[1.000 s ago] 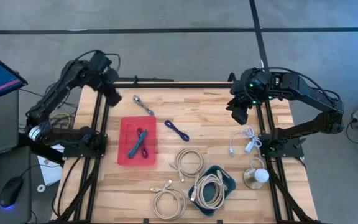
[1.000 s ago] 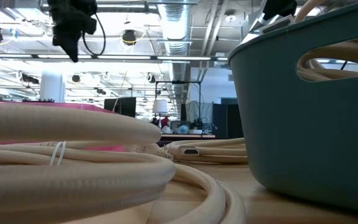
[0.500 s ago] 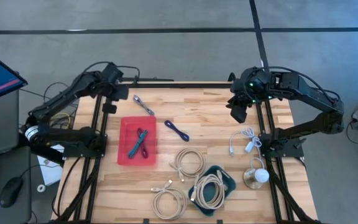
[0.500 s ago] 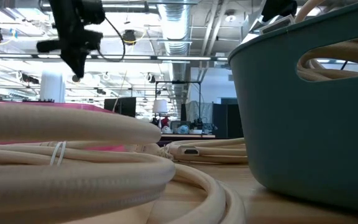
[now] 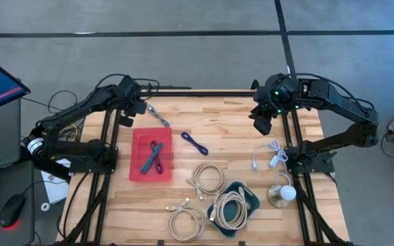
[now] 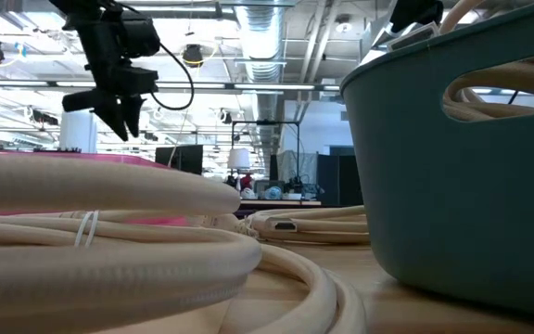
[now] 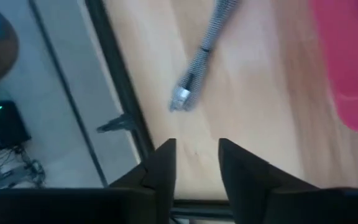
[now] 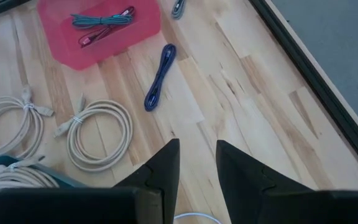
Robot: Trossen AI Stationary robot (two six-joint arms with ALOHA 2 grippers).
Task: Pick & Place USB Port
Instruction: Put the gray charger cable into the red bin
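The left gripper [image 5: 137, 108], fingers spread and empty, hovers just beside the silver braided USB cable [image 5: 159, 115], which lies on the wooden table [image 5: 231, 130] near the red tray [image 5: 137, 139]. The right gripper [image 5: 261, 124], fingers parted and empty, hangs well apart from that tray.

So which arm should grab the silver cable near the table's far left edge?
Left. The left claw hovers open right beside the silver cable, which shows just ahead of it in its wrist view. The right claw hangs at the opposite edge.
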